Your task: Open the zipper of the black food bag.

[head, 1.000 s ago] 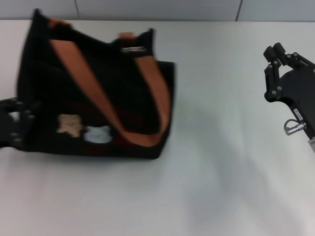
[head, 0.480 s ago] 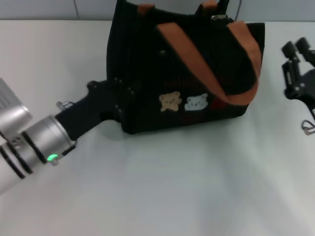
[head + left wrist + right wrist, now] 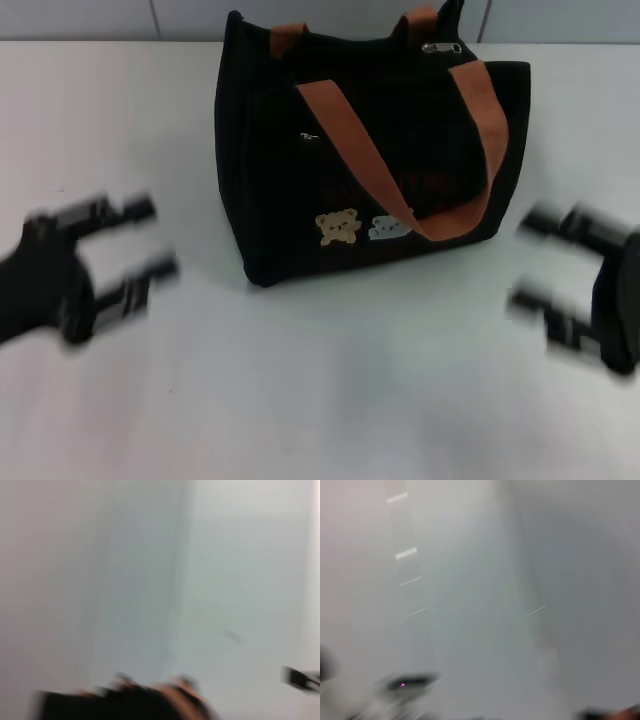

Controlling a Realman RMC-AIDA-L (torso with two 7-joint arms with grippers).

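The black food bag (image 3: pixel 300 200) stands upright at the table's middle back, bear patches facing me. One orange-brown handle (image 3: pixel 350 150) is draped over its front. The zipper runs along the top seam, and its silver pull tab (image 3: pixel 441 47) lies at the bag's right top corner. My left gripper (image 3: pixel 160 240) hovers left of the bag, apart from it, open and holding nothing. My right gripper (image 3: pixel 520 260) is to the bag's right, also open, empty and apart from it. Both are smeared by motion. The left wrist view shows only a dark, blurred edge of the bag (image 3: pixel 125 702).
A small silver fitting (image 3: pixel 308 136) sits on the bag's front panel. The white table (image 3: pixel 330 380) spreads in front of the bag and to both sides. A pale wall (image 3: pixel 320 15) runs close behind the bag.
The left gripper has let go of the bag's left side and drawn back to the left. The right gripper has risen and come nearer. The bag has moved right, from the table's left side to its middle.
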